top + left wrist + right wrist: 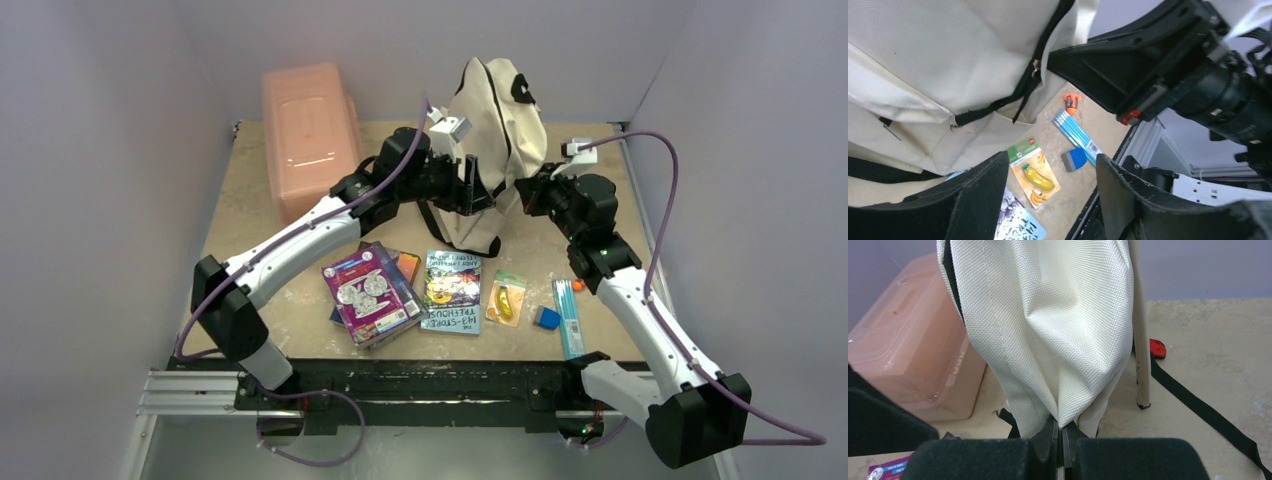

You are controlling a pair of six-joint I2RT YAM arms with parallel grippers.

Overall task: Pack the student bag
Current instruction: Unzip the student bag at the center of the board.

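Observation:
The cream student bag (495,120) stands upright at the back middle of the table, black zipper line and straps showing. My right gripper (1062,432) is shut on a pinched fold of the bag's fabric (1048,330); in the top view it (528,195) sits at the bag's lower right side. My left gripper (478,190) is at the bag's lower left front, open and empty. In the left wrist view the bag (948,60) fills the upper left, and the left gripper (1053,200) has its jaws wide apart over the table.
A pink plastic box (308,135) stands back left. In front of the bag lie a purple pack (368,290), a book (452,290), a banana eraser card (506,298), a blue eraser (547,317), blue pencils (568,315) and an orange sharpener (578,285).

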